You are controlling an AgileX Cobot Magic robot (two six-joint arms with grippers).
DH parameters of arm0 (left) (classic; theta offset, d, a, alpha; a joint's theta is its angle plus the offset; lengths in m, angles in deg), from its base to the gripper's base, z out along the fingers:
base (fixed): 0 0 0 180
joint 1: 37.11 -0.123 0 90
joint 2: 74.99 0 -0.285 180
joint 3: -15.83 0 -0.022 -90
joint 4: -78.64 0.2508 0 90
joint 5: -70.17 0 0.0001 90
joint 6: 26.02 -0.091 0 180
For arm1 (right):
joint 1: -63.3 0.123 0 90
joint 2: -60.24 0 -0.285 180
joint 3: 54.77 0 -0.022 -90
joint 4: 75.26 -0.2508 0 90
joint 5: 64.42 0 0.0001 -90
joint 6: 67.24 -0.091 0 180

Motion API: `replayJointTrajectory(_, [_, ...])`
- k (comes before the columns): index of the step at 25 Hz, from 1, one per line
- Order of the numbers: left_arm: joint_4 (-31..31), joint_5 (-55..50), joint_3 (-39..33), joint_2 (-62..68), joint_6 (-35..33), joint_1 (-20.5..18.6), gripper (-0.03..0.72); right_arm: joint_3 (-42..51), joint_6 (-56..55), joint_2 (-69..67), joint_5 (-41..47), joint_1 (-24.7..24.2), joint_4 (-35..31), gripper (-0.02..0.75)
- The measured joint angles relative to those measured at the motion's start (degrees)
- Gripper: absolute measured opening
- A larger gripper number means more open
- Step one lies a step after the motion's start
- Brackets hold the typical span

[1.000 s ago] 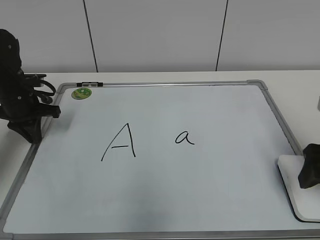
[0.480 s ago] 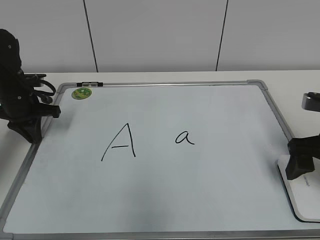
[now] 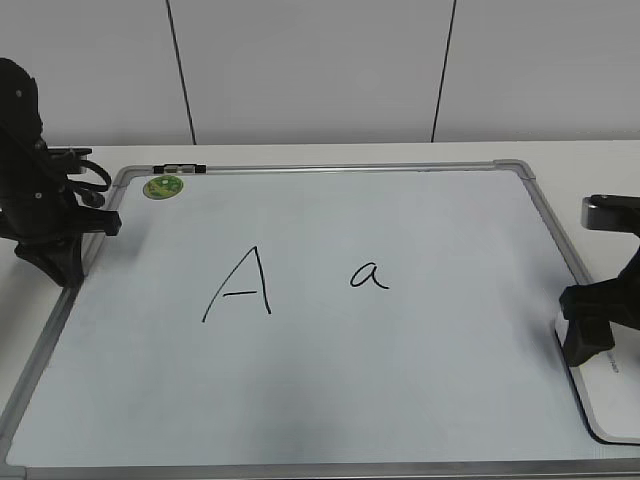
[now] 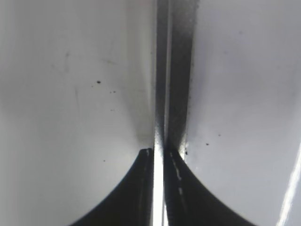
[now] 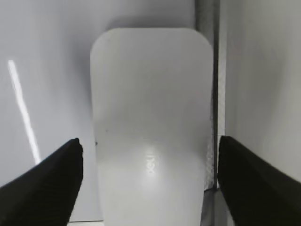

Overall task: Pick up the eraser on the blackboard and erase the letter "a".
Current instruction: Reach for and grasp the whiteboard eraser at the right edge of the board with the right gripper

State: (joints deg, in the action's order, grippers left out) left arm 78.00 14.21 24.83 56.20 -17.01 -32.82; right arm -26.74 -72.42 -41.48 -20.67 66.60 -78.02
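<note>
**Grippers and board, item by item**

Right gripper: you see its two black fingers spread wide, one on each side of the eraser, neither touching it. In the exterior view this gripper hangs low over the eraser's far end at the board's right edge.

Eraser: white, rounded, lying flat with small grey text on top. You find it on the lower right of the board, resting across the silver frame strip there.

Left gripper: your wrist view shows its two dark fingers nearly together, with only a bright sliver between them and the frame's edge running up from that sliver. You cannot tell whether they pinch it. From outside, this gripper sits low at the board's left frame, under its black arm.

Board: white surface, grey corner caps, green sticker in the far left corner.

Small "a": black, near the board's middle, well apart from both grippers.

Capital "A": black, larger, just left of the small letter.
</note>
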Motion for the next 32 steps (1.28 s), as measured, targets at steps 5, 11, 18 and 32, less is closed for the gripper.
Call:
replayJointTrajectory(5, [-0.2, 0.0, 0.0, 0.0, 0.0, 0.0, 0.038, 0.0, -1.2, 0.0, -0.7, 0.0, 0.7, 0.666])
replayJointTrajectory(11, [-0.4, 0.0, 0.0, 0.0, 0.0, 0.0, 0.038, 0.0, -1.2, -1.1, -2.1, 0.0, 0.8, 0.66])
replayJointTrajectory(18, [-0.4, 0.0, 0.0, 0.0, 0.0, 0.0, 0.039, 0.0, -1.2, -4.4, -2.5, 0.0, 0.8, 0.646])
replayJointTrajectory(32, [-0.5, 0.0, 0.0, 0.0, 0.0, 0.0, 0.039, 0.0, -1.2, -4.6, -2.5, 0.0, 0.8, 0.525])
